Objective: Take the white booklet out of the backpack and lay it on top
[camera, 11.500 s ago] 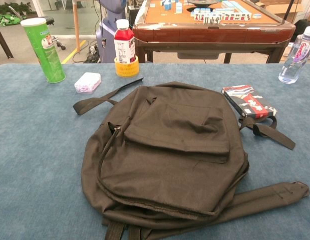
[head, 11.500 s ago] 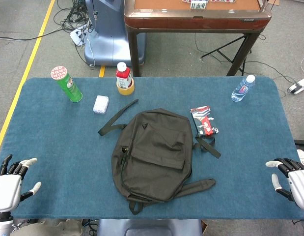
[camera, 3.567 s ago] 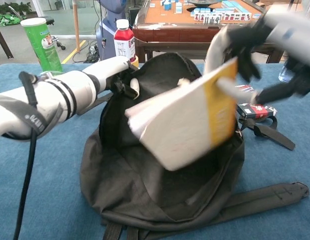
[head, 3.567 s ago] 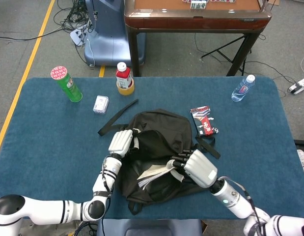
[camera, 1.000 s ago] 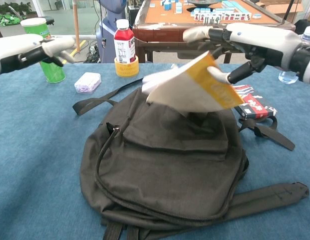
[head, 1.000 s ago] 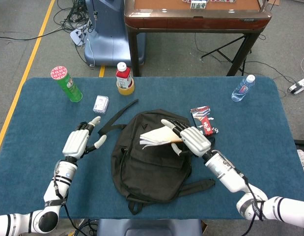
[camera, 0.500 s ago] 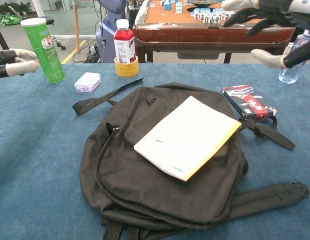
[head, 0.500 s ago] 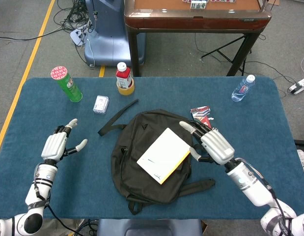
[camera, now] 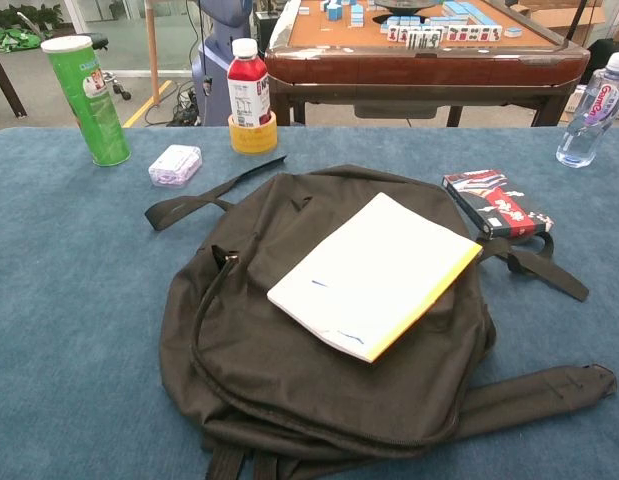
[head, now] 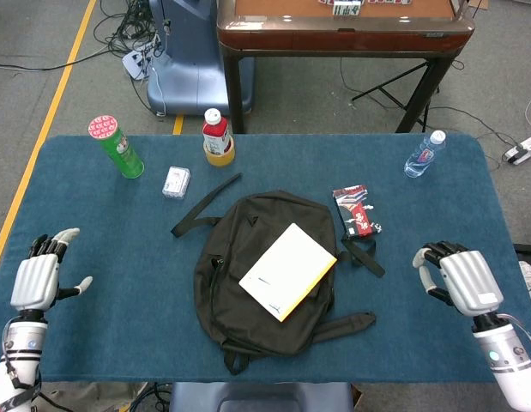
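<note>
The white booklet [head: 288, 270] lies flat on top of the dark backpack [head: 248, 318], roughly midway between your two hands and well apart from both. Judged from this, the laying step looks done; what remains is to keep both arms clear, so draw them away along the table edges and never across the bag, since a brush against the loose straps could slide the booklet off.

The booklet sits at a slant: its long axis runs from the corner nearer your left hand [head: 33, 279] up toward the far corner on your right hand's [head: 464, 279] side. Its yellow edge faces your right hand.

Your left hand is in the air, empty, at the table's left edge, fingers straight and spread. Your right hand is in the air, empty, near the right edge, fingers loosely curled and apart.
</note>
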Robot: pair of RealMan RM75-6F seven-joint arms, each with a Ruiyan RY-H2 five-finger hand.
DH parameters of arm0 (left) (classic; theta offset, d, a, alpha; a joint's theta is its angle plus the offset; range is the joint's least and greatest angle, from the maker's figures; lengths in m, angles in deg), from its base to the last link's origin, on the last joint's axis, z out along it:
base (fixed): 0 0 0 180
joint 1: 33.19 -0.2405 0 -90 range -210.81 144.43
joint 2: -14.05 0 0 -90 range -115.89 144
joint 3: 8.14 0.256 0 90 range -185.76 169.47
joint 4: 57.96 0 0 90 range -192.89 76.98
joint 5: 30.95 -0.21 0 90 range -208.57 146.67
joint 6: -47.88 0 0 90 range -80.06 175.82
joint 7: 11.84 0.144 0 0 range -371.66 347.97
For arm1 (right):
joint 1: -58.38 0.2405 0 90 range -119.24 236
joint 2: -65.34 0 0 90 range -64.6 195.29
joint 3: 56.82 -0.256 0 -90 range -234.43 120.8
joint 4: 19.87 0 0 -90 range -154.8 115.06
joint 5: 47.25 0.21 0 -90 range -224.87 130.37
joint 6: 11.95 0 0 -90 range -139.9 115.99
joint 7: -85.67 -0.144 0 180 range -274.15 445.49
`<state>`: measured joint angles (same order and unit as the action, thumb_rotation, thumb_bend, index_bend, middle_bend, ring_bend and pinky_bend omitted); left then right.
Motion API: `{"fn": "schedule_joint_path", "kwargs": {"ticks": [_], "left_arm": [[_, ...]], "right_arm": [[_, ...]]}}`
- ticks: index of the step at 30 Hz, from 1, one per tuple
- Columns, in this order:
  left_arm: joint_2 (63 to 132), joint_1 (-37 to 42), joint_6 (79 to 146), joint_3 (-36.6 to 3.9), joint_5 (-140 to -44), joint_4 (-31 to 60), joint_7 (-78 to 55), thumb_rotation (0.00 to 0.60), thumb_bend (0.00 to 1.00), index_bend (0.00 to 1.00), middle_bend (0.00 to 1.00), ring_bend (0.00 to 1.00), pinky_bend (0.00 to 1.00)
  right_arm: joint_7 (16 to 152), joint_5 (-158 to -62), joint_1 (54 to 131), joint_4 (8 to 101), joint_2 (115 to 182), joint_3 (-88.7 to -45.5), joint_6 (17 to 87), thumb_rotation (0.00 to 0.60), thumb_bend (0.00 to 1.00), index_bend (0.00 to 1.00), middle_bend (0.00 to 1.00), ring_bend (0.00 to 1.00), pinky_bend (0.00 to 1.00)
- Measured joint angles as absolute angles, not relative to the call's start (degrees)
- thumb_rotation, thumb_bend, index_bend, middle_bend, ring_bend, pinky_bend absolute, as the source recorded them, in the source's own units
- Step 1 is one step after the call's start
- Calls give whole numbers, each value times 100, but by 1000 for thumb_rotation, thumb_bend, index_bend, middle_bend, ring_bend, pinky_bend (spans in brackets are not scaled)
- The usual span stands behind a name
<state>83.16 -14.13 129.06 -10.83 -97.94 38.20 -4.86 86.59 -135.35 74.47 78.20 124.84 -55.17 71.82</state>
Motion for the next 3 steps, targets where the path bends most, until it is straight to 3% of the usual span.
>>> {"fn": "schedule_joint_path", "kwargs": {"ticks": [3], "left_arm": [[8267,-1668,13201,-947,-10055,3868,-476,600,227,176,156,155,57]], "right_arm": [[8678,-13602,7126,7653,12517,-5424,7507,600,522,510,473,403,504]]}}
